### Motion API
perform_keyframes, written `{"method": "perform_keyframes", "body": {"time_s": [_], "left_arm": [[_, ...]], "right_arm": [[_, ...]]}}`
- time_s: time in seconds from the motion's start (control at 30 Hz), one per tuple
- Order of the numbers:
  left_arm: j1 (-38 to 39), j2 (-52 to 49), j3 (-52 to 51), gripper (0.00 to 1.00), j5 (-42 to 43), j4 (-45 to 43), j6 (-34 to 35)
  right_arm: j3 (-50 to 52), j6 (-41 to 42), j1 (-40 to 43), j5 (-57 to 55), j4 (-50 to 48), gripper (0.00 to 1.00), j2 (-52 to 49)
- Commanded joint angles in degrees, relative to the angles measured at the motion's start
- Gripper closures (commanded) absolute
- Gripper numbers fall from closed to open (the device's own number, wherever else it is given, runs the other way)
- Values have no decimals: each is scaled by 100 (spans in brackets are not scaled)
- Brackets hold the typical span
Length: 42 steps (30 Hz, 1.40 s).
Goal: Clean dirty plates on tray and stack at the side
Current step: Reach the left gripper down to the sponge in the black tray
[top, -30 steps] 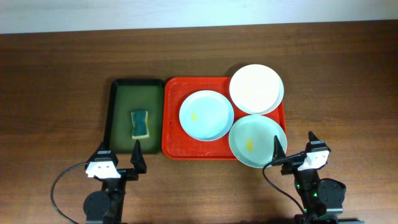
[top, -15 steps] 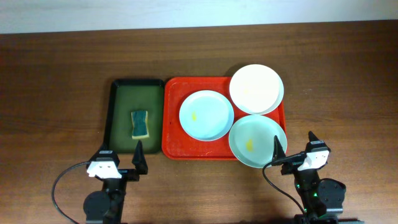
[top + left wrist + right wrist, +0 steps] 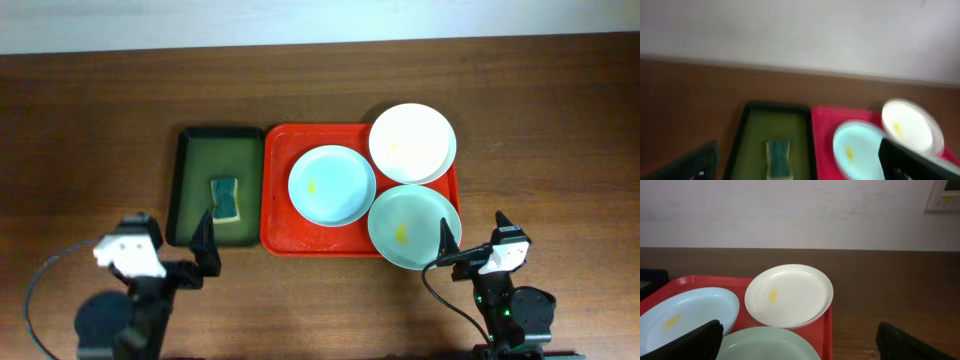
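The red tray [image 3: 281,215] holds three plates, each with a small yellow smear: a pale blue plate [image 3: 332,185], a white plate [image 3: 412,143] at its back right corner and a pale green plate [image 3: 413,226] at its front right. My left gripper [image 3: 178,247] is open and empty at the table's front left, near the dark green tray [image 3: 192,175]. My right gripper [image 3: 472,235] is open and empty just right of the green plate's front edge. The right wrist view shows the white plate [image 3: 788,295], blue plate [image 3: 687,315], green plate [image 3: 769,345] and the tray [image 3: 828,325].
A blue-green and yellow sponge [image 3: 226,198] lies in the dark green tray, left of the red tray. It also shows in the blurred left wrist view [image 3: 778,157]. Bare wooden table [image 3: 540,150] lies to the right and left.
My left arm has swung to the left and lifted, with its gripper now angled toward the dark green tray. The right arm and the plates have not moved.
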<state>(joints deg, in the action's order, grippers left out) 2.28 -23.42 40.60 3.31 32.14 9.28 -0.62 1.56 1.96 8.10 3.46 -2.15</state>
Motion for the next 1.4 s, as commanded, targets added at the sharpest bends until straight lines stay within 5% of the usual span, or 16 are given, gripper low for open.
{"method": "perform_keyframes", "body": {"time_s": [0.0,0.17,0.33,0.37,0.4,0.43,0.5,0.53,0.6,0.93,1.37], "left_arm": [[22,-1294,1294,0,168,955,-13],[22,-3276,3045,1,319,2706,-9],[22,-4133,3152,0,1045,2682,-9],[22,-4258,3152,16,1045,2597,-11],[22,-4343,3152,68,1043,2509,-9],[17,-4450,3152,90,1038,2398,-9],[17,-4616,3152,93,699,2369,39],[17,-4708,3150,93,516,2404,59],[17,-4894,3145,78,413,2503,55],[17,-6367,3145,54,433,2553,52],[74,-7066,3086,51,-420,2330,52]], "right_arm": [[31,63,33,74,24,1,11],[31,63,33,74,24,1,11],[31,63,33,74,24,1,11],[31,63,33,74,24,1,11],[31,63,33,72,24,1,11],[31,63,33,72,24,1,11],[31,63,33,74,24,1,11],[31,63,33,74,24,1,11],[31,63,33,72,24,1,11],[31,63,33,72,24,1,11],[31,63,33,72,24,2,11]]}}
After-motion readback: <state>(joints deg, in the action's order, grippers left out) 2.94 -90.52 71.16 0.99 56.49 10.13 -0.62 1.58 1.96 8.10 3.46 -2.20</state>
